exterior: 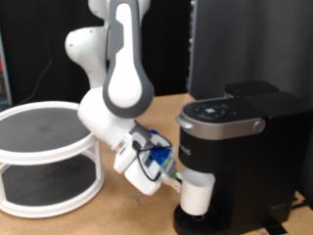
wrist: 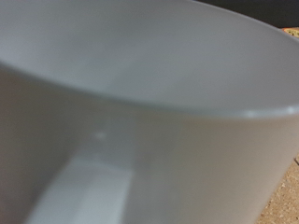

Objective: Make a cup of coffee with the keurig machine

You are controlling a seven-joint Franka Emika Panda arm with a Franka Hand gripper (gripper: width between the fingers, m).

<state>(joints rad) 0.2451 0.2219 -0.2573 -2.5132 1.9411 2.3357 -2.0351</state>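
Note:
The black keurig machine (exterior: pixel 235 147) stands at the exterior view's right, lid closed, with a silver-rimmed top. The white cup (exterior: pixel 198 192) stands on the machine's round drip base under the spout. My gripper (exterior: pixel 168 176) reaches in from the exterior view's left, right beside the cup at its handle side. The fingertips are hidden by the hand and cup. In the wrist view the cup (wrist: pixel 149 103) fills the frame, with its rim and the start of its handle very close; no fingers show there.
A white two-tier round shelf (exterior: pixel 44 157) with dark mesh tops stands at the exterior view's left. The wooden table (exterior: pixel 117 220) lies beneath. A dark panel (exterior: pixel 245 44) rises behind the machine.

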